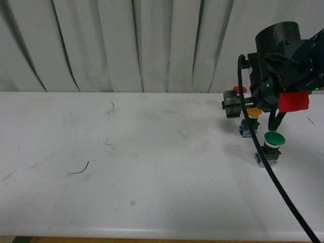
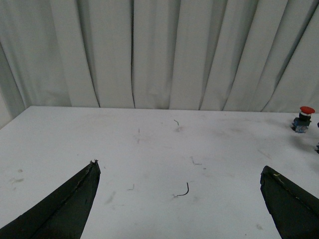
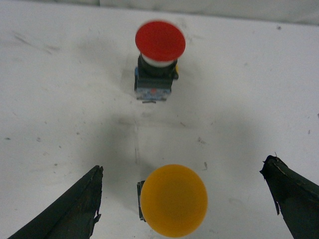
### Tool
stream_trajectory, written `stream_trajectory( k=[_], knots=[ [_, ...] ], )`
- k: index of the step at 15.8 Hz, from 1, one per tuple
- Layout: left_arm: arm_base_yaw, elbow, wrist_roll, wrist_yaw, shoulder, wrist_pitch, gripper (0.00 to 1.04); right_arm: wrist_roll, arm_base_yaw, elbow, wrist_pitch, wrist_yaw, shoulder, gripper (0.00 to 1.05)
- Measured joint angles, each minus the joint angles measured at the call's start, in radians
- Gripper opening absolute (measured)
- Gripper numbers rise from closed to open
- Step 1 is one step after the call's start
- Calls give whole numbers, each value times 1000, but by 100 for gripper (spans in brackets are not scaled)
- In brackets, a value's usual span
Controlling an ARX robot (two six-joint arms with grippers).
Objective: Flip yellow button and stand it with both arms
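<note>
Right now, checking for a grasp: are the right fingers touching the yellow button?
Apart. The right wrist view shows bare table between each finger and the yellow button.

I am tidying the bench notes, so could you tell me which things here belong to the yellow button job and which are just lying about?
Belongs to the job:
yellow button
right gripper
left gripper

Just lying about:
red button
green button

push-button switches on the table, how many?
3, all on the right side: red-capped switch farthest back, partly behind the right gripper; yellow button in the middle; green-capped switch nearest. The right arm could hide more.
</note>
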Motion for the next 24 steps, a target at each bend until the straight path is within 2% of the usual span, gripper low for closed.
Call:
stream_trajectory(
  k=[1,3,5,6,7,10,11,13,14,20,22,24],
  knots=[
    [0,0,0,0,0,0,98,0,0,-54,50,-12,-58,98],
    [0,0,0,0,0,0,98,-47,-2,-249,253,-24,-264,98],
    [0,0,0,0,0,0,98,-84,10,-488,430,-68,-544,98],
    [0,0,0,0,0,0,98,-82,37,-621,467,-89,-723,98],
    [0,0,0,0,0,0,98,-64,76,-743,496,-60,-892,92],
    [0,0,0,0,0,0,98,-23,113,-1187,397,33,-1426,48],
    [0,0,0,0,0,0,98,-21,95,-1301,402,0,-1563,31],
    [0,0,0,0,0,0,98,-21,32,-1377,409,-51,-1643,6],
    [0,0,0,0,0,0,98,-23,18,-1400,407,-68,-1662,2],
    [0,0,0,0,0,0,98,-15,-76,-1513,354,-161,-1825,2],
    [0,0,0,0,0,0,98,-14,-171,-1534,325,-259,-1877,2],
    [0,0,0,0,0,0,98,-13,-188,-1554,297,-269,-1929,2]
  ],
)
